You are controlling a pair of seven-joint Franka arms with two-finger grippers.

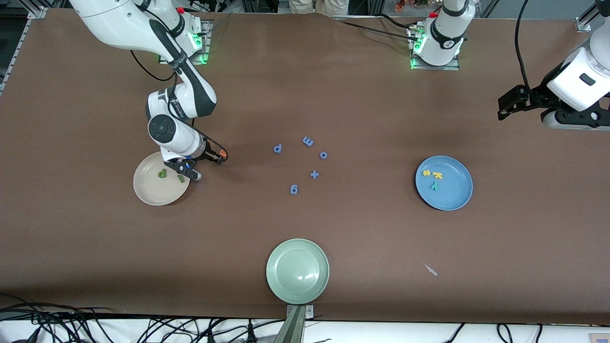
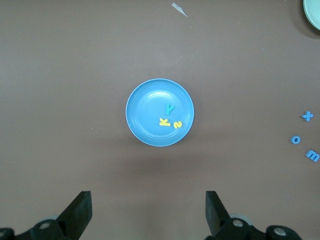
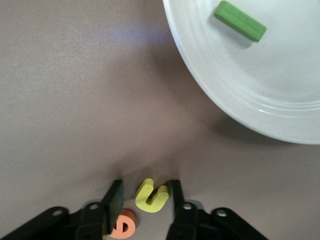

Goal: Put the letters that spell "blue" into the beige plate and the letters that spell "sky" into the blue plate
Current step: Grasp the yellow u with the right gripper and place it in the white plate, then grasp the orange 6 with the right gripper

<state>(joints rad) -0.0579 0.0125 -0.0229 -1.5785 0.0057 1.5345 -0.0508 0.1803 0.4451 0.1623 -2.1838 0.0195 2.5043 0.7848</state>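
Observation:
My right gripper is down at the table beside the beige plate, closing on the yellow u. The orange e lies on the table, half under one finger. In the beige plate are the green b and green l. The blue plate holds the yellow s, yellow k and teal y. My left gripper waits open, high over the left arm's end.
Blue letters lie mid-table: a p, m, o, plus sign and g. A pale green plate sits nearest the front camera. A small pale scrap lies nearer the camera than the blue plate.

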